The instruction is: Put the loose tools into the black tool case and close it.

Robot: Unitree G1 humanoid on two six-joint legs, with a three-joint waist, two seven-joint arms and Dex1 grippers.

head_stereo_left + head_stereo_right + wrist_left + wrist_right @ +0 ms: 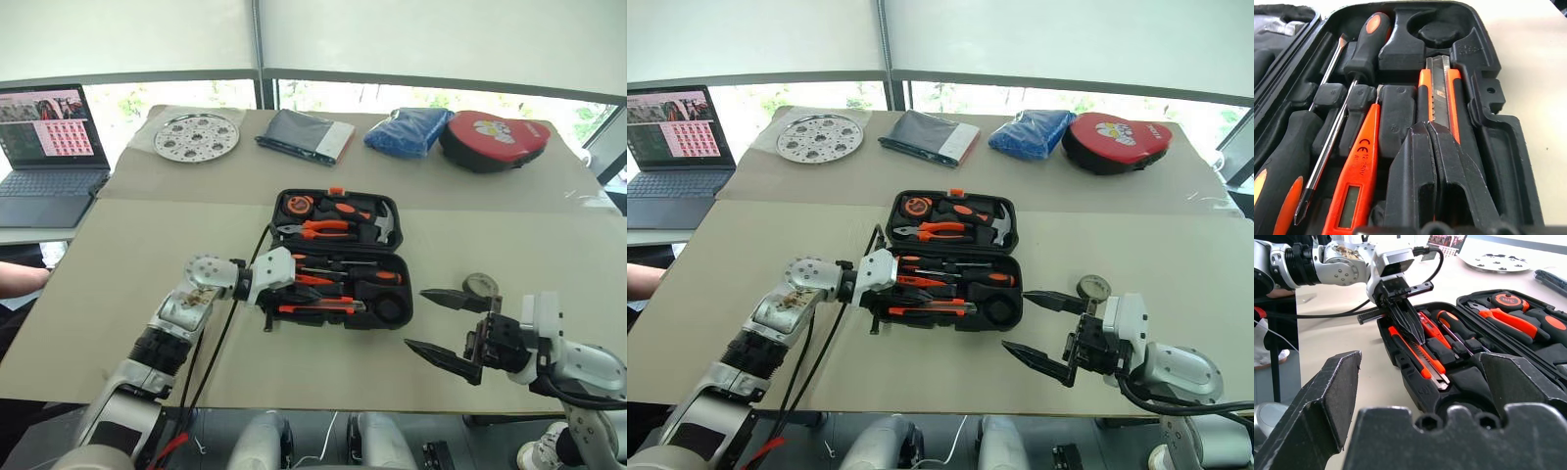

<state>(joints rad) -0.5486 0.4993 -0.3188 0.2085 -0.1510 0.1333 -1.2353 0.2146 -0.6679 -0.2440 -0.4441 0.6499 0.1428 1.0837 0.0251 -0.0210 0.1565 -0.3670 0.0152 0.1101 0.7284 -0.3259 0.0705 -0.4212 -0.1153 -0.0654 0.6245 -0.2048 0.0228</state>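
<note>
a: what sits at the left?

b: a laptop (47, 147), cut off by the frame edge, then a round perforated metal disc (196, 136) on the tan table (118, 255).

a: and the middle?

b: the black tool case (338, 259), moulded plastic with rounded corners, lies open. the left gripper (1413, 330) has its fingers pressed together, tips down on the orange-and-black utility knife (1439, 93) in its front slot; whether it grips the knife is hard to tell. beside it lie a slim orange tool (1356, 181) and two screwdrivers (1359, 54).

a: the right?

b: the right gripper (443, 323) spread wide, holding nothing. a small round tape roll (480, 285) lies loose past its fingers, partly hidden.
</note>
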